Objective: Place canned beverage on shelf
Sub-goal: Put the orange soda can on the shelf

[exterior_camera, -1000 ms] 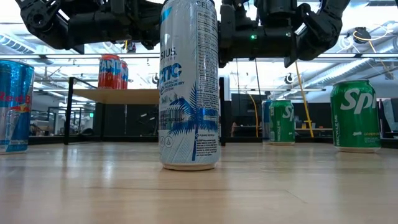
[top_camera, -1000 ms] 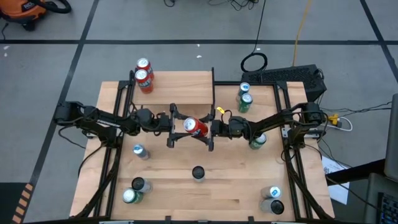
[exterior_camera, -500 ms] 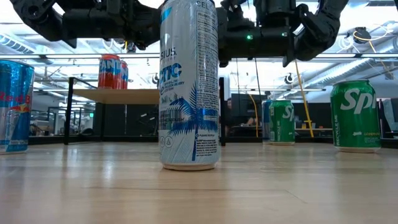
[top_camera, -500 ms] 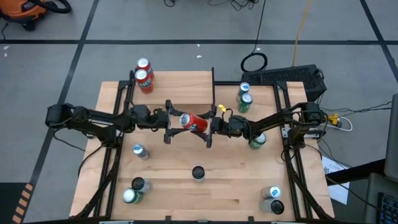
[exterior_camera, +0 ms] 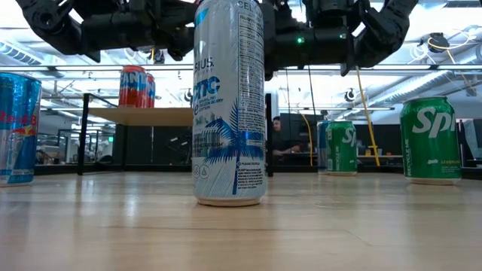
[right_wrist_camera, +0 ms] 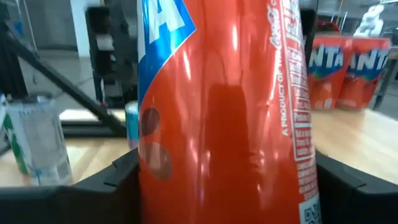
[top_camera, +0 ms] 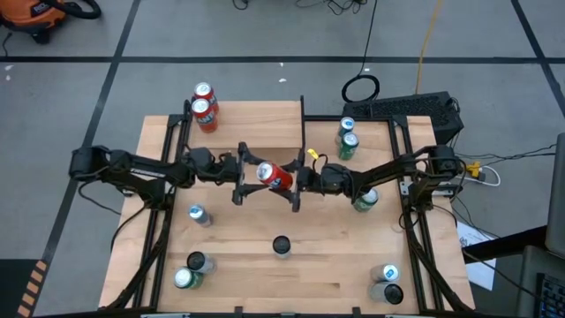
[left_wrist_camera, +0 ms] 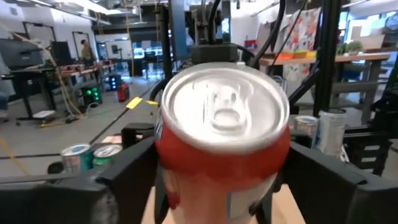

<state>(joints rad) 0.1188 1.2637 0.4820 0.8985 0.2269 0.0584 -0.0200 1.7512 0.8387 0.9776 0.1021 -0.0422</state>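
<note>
A red soda can (top_camera: 275, 175) hangs in the air over the table's middle, tilted with its silver top (left_wrist_camera: 221, 109) up and toward my left arm. My left gripper (top_camera: 259, 173) is open around its top end. My right gripper (top_camera: 289, 179) is shut on its bottom end. The shelf, a light-wood board (top_camera: 256, 124) with black uprights (top_camera: 303, 124), stands just beyond them. Two red cans (top_camera: 203, 108) stand on the shelf's left end and also show in the right wrist view (right_wrist_camera: 345, 62). In the low view a tall can hides the held one. My left gripper has the red can's side wall just behind the top rim (left_wrist_camera: 163, 155) between its two fingers (left_wrist_camera: 134, 168). The fingers come level from the table's left and lie across the can. The can is clear of the table. My right gripper has the can's side wall at the bottom end (right_wrist_camera: 149, 168) between its two fingers (right_wrist_camera: 112, 180). The fingers come from the table's right and lie across the can. The can is clear of the table, its top away from this wrist.
A tall white-and-blue can (top_camera: 281, 245) stands near the middle front and also shows in the low view (exterior_camera: 230, 102). Green cans stand at far right (top_camera: 347, 140) and under my right arm (top_camera: 364, 200). More cans stand at left (top_camera: 196, 215), near left (top_camera: 190, 269) and near right (top_camera: 387, 283).
Both grippers and the red can have shifted a little toward the table's far-left, toward the shelf. The can has tipped from top-up toward level, and its top end has moved most.
</note>
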